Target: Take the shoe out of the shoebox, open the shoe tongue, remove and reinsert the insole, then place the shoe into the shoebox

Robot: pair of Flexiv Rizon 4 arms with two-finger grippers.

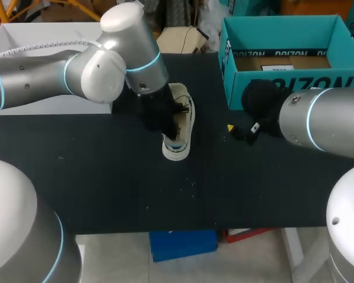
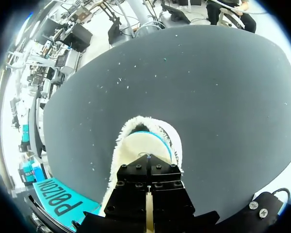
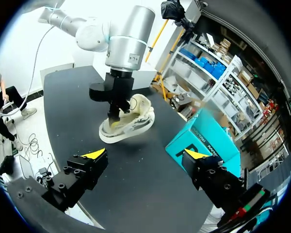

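A cream sneaker [image 1: 180, 147] stands upright on the black table [image 1: 106, 188] near its middle. My left gripper [image 1: 167, 127] comes down from above into the shoe's opening, fingers shut. Its tips are hidden inside, so what they touch cannot be seen. In the left wrist view the gripper [image 2: 148, 196] sits over the shoe's opening. The right wrist view shows the shoe [image 3: 131, 124] with the left gripper [image 3: 115, 114] pressed into it. My right gripper [image 1: 243, 130] [image 3: 146, 154] hovers open and empty to the right of the shoe. The teal shoebox [image 1: 283, 88] [image 3: 203, 141] [image 2: 63, 204] stands open at the back right.
Brown cardboard [image 1: 280, 62] lies on the floor of the shoebox. A white box [image 1: 35, 35] stands at the table's back left edge. Black tabletop stretches between the shoe and the front edge.
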